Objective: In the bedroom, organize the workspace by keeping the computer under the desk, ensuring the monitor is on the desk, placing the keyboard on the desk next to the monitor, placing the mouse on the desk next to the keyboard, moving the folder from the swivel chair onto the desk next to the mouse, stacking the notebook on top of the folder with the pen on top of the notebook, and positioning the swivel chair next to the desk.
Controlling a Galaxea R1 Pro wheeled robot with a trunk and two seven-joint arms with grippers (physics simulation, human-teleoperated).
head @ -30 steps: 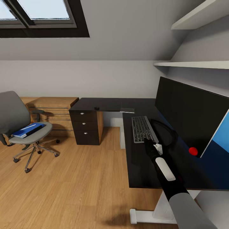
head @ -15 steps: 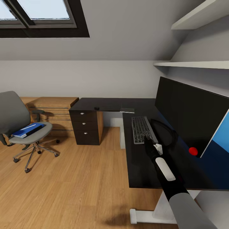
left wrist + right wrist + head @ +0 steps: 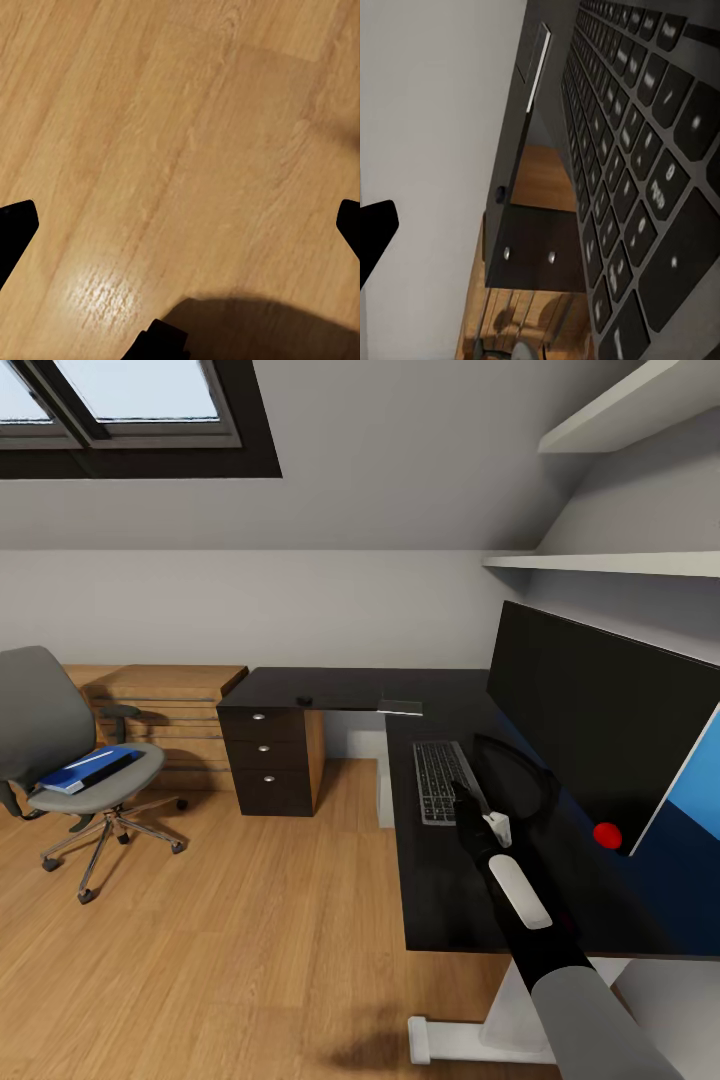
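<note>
The keyboard point(image 3: 443, 780) lies on the black desk point(image 3: 440, 900) in front of the monitor point(image 3: 600, 710). My right gripper point(image 3: 462, 790) rests at the keyboard's near end. In the right wrist view the keys point(image 3: 645, 172) sit close up, one finger point(image 3: 375, 232) stands far out and the other is hidden. The mouse point(image 3: 304, 700) and the notebook point(image 3: 400, 707) lie on the desk's far wing. The blue folder point(image 3: 88, 770) sits on the swivel chair point(image 3: 50, 740), a slim white stick on it. My left gripper point(image 3: 180, 225) hangs open over the floor. The computer is partly in view under the desk.
Black drawers point(image 3: 268, 760) stand under the desk's far wing, with low oak shelving point(image 3: 170, 705) beside them. The desk's white leg point(image 3: 450, 1040) rests on the wood floor point(image 3: 250, 940) near me. Wall shelves point(image 3: 620, 560) hang above the monitor.
The keyboard has slid a little toward me along the desk in the last half second. My right gripper has stayed in place over it. The camera has not moved.
</note>
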